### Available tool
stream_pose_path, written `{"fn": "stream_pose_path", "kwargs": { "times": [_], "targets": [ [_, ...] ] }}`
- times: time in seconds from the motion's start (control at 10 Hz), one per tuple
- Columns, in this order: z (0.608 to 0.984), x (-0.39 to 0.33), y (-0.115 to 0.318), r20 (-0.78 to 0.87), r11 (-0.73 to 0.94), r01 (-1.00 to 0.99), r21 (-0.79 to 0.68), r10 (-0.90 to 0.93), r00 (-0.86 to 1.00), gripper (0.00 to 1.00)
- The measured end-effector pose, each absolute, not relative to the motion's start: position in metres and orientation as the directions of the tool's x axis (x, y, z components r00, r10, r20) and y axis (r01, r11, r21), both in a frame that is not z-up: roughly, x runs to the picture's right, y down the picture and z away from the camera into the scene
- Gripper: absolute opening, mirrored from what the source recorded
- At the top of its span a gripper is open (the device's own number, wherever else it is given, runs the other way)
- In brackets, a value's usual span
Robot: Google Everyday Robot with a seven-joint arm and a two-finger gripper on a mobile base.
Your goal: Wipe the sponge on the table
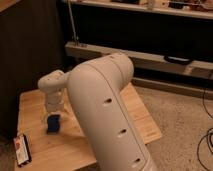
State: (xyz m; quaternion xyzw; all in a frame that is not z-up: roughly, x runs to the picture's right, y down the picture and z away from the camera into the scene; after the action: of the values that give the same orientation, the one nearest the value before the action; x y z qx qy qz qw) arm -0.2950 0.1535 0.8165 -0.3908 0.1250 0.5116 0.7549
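- Nearest to me, the thick white arm [107, 115] crosses the view. It hides the part of the table [35, 135] to the right of the jaws.
- A device [21, 149] in black and red lies flat on the wood, in front of the jaws and to their left, well apart from them.
- The gripper [53, 118] points straight down over the left half of the table.
- The blue sponge [53, 127] is directly at the jaws, low on the wood. I cannot tell if it is lifted a little.
- I cannot tell if the jaws are closed on the sponge or stand open around it. So this fits a grasp being taken as well as a wipe in progress.
- I think a good wipe needs a firm hold and light downward pressure. The strokes should stay on the free wood, away from the device and the edge.
- Far behind the jaws stands a dark shelf [140, 55], no obstacle.
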Motion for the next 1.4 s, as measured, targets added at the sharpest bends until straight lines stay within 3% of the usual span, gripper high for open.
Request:
{"fn": "stream_pose_path", "kwargs": {
  "times": [0.6, 0.7, 1.0, 1.4],
  "targets": [
    [0.84, -0.312, 0.175, -0.606, 0.173, -0.881, -0.44, 0.667, 0.434, 0.8],
    [0.84, -0.316, 0.176, -0.604, 0.178, -0.88, -0.44, 0.667, 0.436, 0.78],
    [0.841, -0.32, 0.177, -0.602, 0.185, -0.88, -0.437, 0.667, 0.439, 0.57],
    [0.844, -0.322, 0.183, -0.614, 0.197, -0.879, -0.435, 0.649, 0.449, 0.57]
  ]
}}
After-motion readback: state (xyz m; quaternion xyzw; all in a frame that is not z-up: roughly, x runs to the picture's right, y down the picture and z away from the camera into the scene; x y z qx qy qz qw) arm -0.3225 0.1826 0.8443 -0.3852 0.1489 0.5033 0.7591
